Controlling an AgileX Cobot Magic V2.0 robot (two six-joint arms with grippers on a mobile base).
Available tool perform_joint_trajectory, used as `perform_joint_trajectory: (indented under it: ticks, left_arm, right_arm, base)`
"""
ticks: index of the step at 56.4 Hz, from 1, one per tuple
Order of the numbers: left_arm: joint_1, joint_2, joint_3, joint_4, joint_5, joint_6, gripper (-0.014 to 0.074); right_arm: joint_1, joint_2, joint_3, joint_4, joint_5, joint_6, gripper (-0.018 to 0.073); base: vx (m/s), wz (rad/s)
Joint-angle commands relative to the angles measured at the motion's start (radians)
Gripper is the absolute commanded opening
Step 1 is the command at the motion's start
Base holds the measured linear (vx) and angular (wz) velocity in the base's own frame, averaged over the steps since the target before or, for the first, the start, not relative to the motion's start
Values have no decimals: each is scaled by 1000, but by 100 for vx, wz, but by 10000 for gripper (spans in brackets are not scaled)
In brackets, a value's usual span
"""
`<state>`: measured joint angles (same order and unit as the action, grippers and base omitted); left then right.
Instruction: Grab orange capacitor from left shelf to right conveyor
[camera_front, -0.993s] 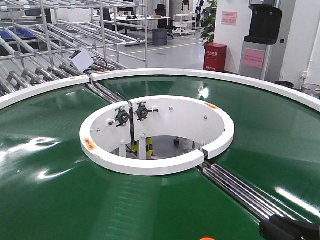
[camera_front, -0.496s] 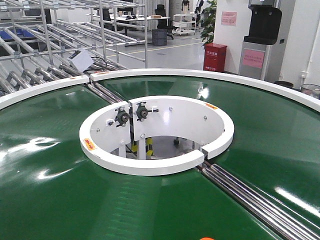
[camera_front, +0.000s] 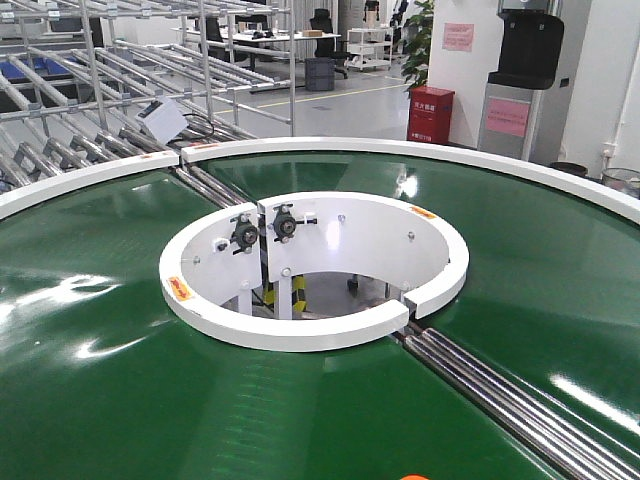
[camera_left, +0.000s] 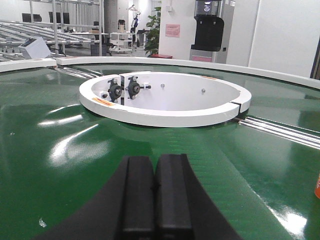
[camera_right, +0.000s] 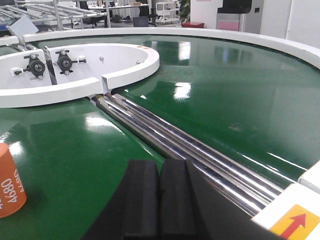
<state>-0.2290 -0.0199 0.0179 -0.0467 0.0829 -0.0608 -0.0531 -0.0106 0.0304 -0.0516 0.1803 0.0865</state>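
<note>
Front view: big round conveyor (camera_front: 120, 400) w/ glossy green belt, white outer rim, white inner ring (camera_front: 320, 330) around an open well showing two black bearing blocks. Steel rollers (camera_front: 500, 395) cross the belt from the ring toward the lower right. A tiny orange sliver (camera_front: 415, 477) sits at the bottom edge, prob. the capacitor top, too little shows to be sure. Steel roller racks (camera_front: 90, 110) stand behind left, red cabinet (camera_front: 431, 113) further back. No arms in this view.

Left wrist view: left gripper (camera_left: 155, 197) low over the belt, black fingers pressed together, nothing between them. Orange capacitor (camera_left: 317, 186) just clips the right edge, standing on the belt, well apart from that gripper.

Right wrist view: right gripper (camera_right: 159, 200) also closed tight & empty, above the belt beside the rollers. Capacitor stands upright on the green belt at far left, "4680" readable on its side, apart from the fingers.
</note>
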Motion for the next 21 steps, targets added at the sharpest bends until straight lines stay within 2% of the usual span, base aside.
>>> perform_joint_trajectory:
  ticks: [1,21]
  left_arm:
    - [-8,-4,-30,-5,-83,-6,-6]
    - [-8,-4,-30,-5,-83,-6,-6]
  right_arm:
    - [-5,-7,11,-2,-77,-10,-12]
    - [-5,-7,11,-1,-77,-10,-12]
  base:
    - [0,0]
    - [0,0]
